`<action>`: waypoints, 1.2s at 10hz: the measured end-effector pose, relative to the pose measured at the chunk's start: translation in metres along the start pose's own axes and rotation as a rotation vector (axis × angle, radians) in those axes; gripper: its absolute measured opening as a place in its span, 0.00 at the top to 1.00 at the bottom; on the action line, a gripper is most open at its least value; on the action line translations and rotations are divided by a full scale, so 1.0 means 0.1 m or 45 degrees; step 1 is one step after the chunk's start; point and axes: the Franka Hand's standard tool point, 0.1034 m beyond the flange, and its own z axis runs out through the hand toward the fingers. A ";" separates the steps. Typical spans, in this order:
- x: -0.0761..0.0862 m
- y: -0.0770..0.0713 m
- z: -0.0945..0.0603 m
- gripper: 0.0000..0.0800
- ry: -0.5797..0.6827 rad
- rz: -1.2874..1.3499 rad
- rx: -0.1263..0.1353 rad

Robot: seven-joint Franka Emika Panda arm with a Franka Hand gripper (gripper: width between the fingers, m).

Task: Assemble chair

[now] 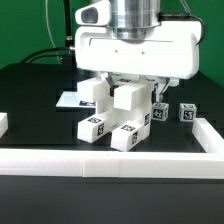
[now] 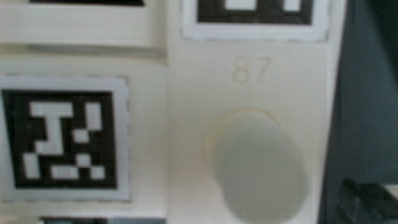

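fingers point(image 1: 152, 88) spread astride upright chair block point(image 1: 127, 98) | 2 cubes point(image 1: 160, 113) nearby

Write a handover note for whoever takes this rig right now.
Gripper: low over the table's middle, jaws apart on either side of an upright block. It looks open, with no grip evident.
Parts: the tagged chair parts are bunched under the gripper. A small cube and a second cube lie loose toward the exterior view's right, behind the border rail.
Done: cannot tell whether any joint is seated.
Left: the last pieces of the chair. Neither cube is used yet.
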 end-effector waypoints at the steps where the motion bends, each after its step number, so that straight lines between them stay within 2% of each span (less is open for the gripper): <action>1: 0.02 0.00 -0.02 0.19 0.001 -0.001 0.000; 4: 0.05 -0.01 -0.24 0.19 -0.044 0.013 0.006; 6: -0.06 -0.07 -0.46 0.19 -0.078 0.051 0.019; 8: -0.17 -0.08 -0.59 0.19 -0.080 0.043 0.036; 12: -0.16 -0.07 -0.55 0.19 -0.080 0.034 0.031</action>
